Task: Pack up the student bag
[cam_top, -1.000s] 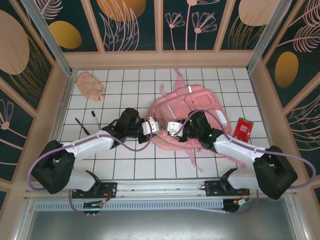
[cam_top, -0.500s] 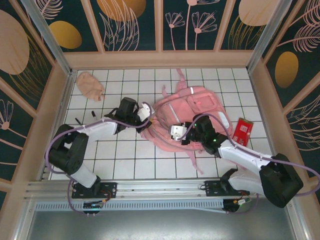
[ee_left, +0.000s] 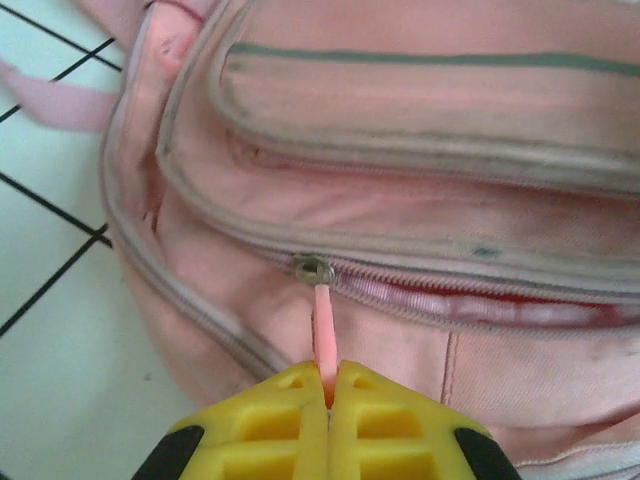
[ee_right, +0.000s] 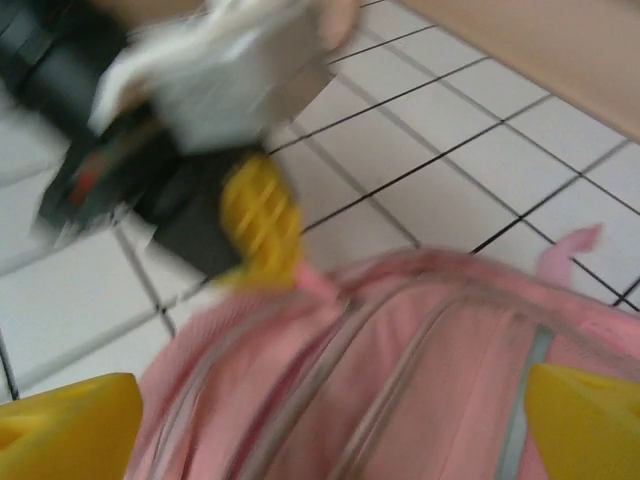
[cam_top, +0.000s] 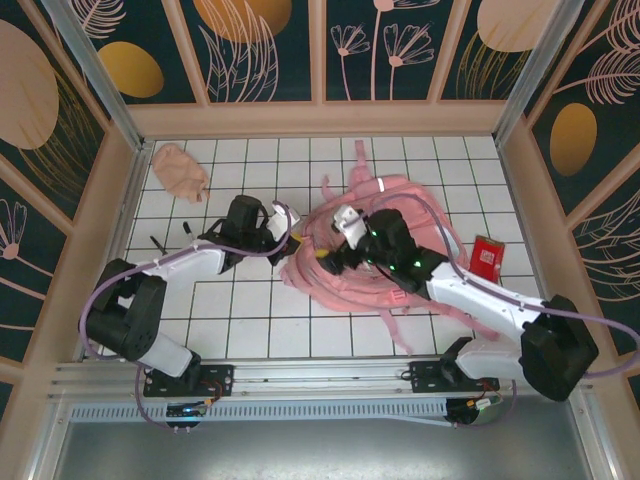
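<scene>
i have my left gripper (ee_left: 328, 385) pinched tight on the pink zip pull (ee_left: 322, 320) of the student bag (cam_top: 345, 285). the bag lies mid-table on the white tiles (cam_top: 250, 320), between the two arms. my right gripper (ee_right: 320, 420) hangs over the bag with its jaws spread wide, holding nothing. a red packet (cam_top: 487, 258) lies just right of the bag; its print is too small to read.
</scene>
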Tool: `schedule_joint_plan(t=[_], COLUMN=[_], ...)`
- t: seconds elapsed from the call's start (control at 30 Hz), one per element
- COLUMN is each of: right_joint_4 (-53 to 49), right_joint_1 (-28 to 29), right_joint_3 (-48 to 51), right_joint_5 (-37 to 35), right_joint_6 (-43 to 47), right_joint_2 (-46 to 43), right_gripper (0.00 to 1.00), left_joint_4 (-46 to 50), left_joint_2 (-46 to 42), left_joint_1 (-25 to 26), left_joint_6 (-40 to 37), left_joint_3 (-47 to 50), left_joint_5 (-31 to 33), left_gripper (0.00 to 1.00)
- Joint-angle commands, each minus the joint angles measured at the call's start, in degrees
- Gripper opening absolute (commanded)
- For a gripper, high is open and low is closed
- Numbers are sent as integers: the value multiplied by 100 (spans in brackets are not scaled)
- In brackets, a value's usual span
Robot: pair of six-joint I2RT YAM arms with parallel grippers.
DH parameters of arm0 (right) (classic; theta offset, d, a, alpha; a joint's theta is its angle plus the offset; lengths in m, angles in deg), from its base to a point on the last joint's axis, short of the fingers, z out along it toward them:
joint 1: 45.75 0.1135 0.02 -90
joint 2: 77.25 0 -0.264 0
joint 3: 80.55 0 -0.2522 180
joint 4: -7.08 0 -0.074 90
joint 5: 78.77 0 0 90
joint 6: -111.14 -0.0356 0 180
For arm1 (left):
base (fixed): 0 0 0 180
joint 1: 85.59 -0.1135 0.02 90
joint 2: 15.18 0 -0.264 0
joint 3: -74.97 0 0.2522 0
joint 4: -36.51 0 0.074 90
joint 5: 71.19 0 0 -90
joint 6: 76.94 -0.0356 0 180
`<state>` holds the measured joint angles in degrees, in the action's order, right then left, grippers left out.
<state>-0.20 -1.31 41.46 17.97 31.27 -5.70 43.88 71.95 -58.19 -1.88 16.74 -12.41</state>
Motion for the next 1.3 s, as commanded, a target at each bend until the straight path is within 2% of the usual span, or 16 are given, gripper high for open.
schedule_joint_plan(t=[0.0, 0.1, 0.23, 0.4, 0.47, 0.57, 0.63, 0.73, 0.8, 0.93, 0.97, 1.1, 1.27], right_joint_4=[-749, -1454, -2372, -2564, -2759, -2931, -2988, -3090, -3091, -3024, -2977, -2851, -2903], right_joint_1=[221, 255, 299, 384, 389, 407, 454, 525, 538, 553, 548, 557, 548], right_joint_3=[-615, -1030, -1543, -1282, -1345, -1563, -1705, -1874, -1896, -1879, -1850, -1682, -1291], right_joint_5=[-1328, -1645, -1325, -797, -897, -1047, -1163, -1506, -1611, -1370, -1224, -539, 519], right_joint_6=[-2388, -2689, -3071, -2596, -2370, -2202, -2153, -2013, -1937, -1611, -1439, -409, 1497], right_joint_2=[630, 1211, 1686, 1535, 1648, 1930, 2073, 2196, 2234, 2217, 2157, 1769, 1005], right_gripper=[99, 99, 98, 88, 84, 72, 68, 56, 45, 5, 0, 0, 0], left_joint_4=[-476, -668, -574, -519, -558, -558, -531, -484, -452, -383, -336, -71, -12], left_joint_2=[-272, -372, -418, -379, -334, -280, -258, -220, -167, -45, -10, 197, 380], left_joint_1=[168, 187, 190, 192, 188, 187, 185, 187, 187, 188, 187, 115, -164], left_joint_6=[485, 698, 738, 678, 687, 687, 671, 622, 617, 581, 549, 513, 316], left_joint_3=[233, 298, 207, 211, 219, 188, 160, 149, 117, 44, -3, -303, -504], left_joint_5=[-347, -395, -370, -269, -296, -255, -185, -111, -106, -12, 30, 269, 285], left_gripper=[0, 0, 0, 0, 0, 0, 0, 0, 0, 0, 0, 0, 0])
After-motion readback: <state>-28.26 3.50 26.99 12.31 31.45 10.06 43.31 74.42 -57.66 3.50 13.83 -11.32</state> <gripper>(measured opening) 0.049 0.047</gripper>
